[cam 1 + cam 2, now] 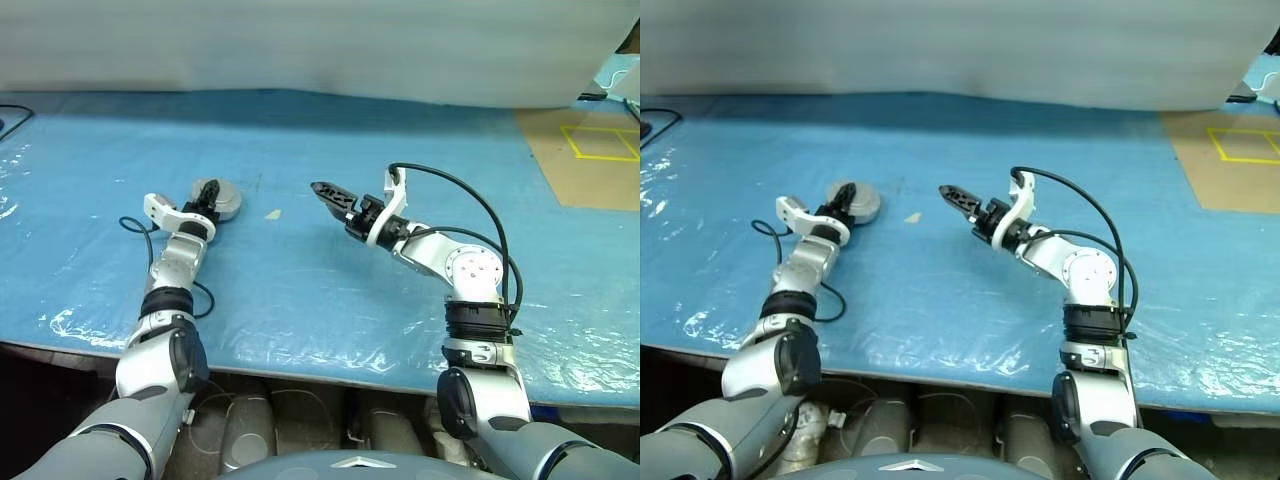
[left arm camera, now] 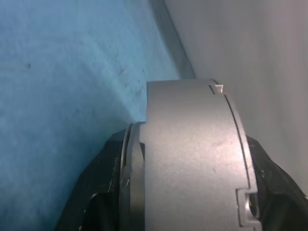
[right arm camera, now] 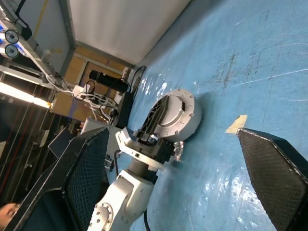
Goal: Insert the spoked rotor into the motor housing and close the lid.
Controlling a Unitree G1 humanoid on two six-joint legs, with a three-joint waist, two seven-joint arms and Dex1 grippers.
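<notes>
The motor housing with the lid closed on it forms one round grey metal drum, lying at the left of the blue table cover, clamped between black fingers. Seen close, the pale grey lid has a smooth curved side wall with small square notches along its edge, and a thin seam with a darker ring beneath marks where it meets the housing
</notes>
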